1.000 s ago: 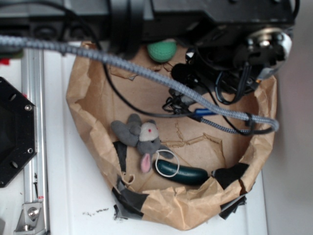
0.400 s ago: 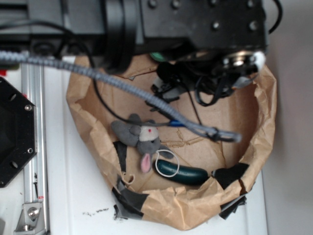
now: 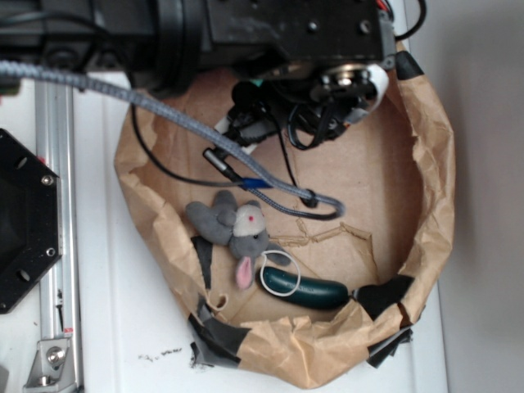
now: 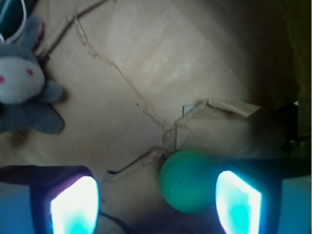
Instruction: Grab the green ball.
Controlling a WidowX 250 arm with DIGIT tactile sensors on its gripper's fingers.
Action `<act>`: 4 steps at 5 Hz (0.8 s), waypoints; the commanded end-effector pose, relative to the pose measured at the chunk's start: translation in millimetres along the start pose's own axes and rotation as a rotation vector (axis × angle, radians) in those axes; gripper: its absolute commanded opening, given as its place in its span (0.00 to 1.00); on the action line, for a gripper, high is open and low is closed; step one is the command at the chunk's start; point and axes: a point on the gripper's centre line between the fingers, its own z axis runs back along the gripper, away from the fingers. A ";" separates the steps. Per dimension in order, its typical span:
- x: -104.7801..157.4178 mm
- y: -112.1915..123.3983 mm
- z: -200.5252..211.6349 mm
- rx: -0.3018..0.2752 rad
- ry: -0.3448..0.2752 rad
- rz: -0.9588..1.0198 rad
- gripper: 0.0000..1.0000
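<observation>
Roughly mid-approach, nothing grabbed yet. In the wrist view the gripper [image 4: 156,200] has its jaws spread wide, the two lit pads [image 4: 74,204] at the bottom corners, holding nothing. The green ball [image 4: 189,181] sits between them but off-centre, close against the right-hand pad; can't tell if it touches. In the exterior view the arm [image 3: 270,33] hangs over the far rim of the paper bin [image 3: 430,180] and hides the ball almost entirely.

Left to do, as I read it: centre on the ball, drop, squeeze, lift.

Surface: bin floor is brown cardboard, cracked and peeling, with a raised torn flap [image 4: 219,109] just beyond the ball. Crumpled paper wall close behind it, so little room on that side. Plush mouse [image 3: 233,229] and dark green cucumber toy [image 3: 304,286] lie well apart from the ball, at the near side. Sleeved cable [image 3: 205,131] drapes across the bin.
</observation>
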 end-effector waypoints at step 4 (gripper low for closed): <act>-1.4 21.5 -12.4 0.091 -0.053 -0.138 1.00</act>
